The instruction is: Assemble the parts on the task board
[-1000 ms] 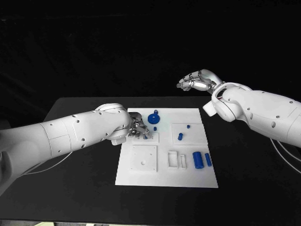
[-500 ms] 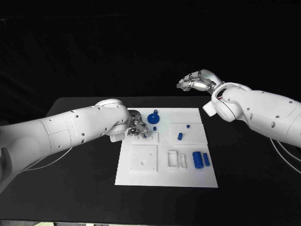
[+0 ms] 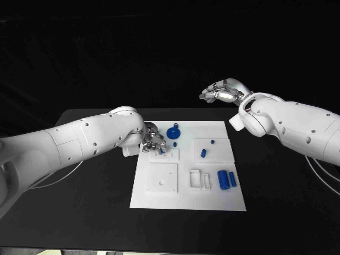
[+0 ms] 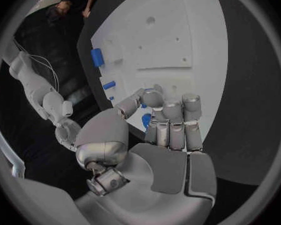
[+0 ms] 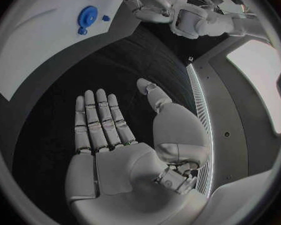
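Black table [image 3: 78, 175] under a dark backdrop, bearing the white task board [image 3: 187, 199] at its middle. Left hand [image 3: 155, 144] sits low over the board's far left corner, fingers curled together around a small blue part [image 4: 146, 120]; whether that part is truly pinched or merely lies beneath the fingertips cannot be told. Just beside this hand stands a round blue part [image 3: 175, 133]; further blue parts, among them a pair of cylinders [image 3: 227, 180], lie nearer the robot and toward the right arm. Right hand [image 3: 223, 92] hangs raised, well apart from the board, flat, fingers extended and holding nothing. Risk, as a judgement: a loose pinch could let the small part tilt or drop before seating, and the curled fingers could nudge the round part. Left wrist view reveals the blue part at the fingertips, which the head view also shows below the hand; right wrist view confirms an empty palm [image 5: 125, 162].
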